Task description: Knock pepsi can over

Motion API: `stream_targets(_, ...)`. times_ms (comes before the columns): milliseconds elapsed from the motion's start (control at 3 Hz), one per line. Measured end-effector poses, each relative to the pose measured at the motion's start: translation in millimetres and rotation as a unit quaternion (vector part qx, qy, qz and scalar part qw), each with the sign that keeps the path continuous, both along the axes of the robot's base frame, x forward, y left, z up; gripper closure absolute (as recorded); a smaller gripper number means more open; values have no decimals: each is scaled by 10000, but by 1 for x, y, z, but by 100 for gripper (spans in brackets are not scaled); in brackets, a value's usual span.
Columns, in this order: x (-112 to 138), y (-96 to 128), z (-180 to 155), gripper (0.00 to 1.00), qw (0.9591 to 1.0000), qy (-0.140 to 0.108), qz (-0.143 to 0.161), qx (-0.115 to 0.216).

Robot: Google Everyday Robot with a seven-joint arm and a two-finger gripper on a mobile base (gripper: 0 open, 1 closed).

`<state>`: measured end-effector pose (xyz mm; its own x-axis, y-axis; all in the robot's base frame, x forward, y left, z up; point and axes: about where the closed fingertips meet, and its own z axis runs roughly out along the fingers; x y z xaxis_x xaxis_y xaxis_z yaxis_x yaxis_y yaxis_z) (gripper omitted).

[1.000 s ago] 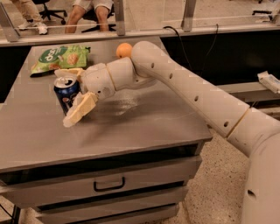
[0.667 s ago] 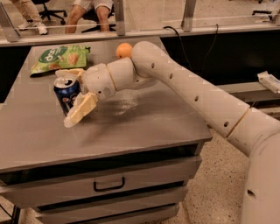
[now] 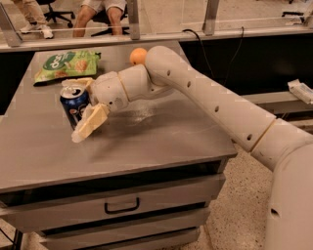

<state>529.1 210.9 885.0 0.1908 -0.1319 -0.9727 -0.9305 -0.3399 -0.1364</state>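
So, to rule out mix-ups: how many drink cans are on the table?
1: the pepsi can, in front of the snack bag, between the open gripper's fingers. The arm could hide another.

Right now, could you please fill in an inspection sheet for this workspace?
Surface: grey table top, with drawers under it.
Job's things: pepsi can standing toward the left side of the view, not yet knocked over.
Clutter: green snack bag behind the can; orange fruit at the back, beside the arm.
Hand: hand right at the can, on its front and right side.
Cables: black cable behind the table.
Surroundings: seated person's legs beyond the rail; wrapped packet on the ledge at right.
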Motion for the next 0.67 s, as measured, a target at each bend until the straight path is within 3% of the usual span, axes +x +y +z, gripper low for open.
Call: stream_targets(667,4,-5,-6,0,10000,86,-42,-17)
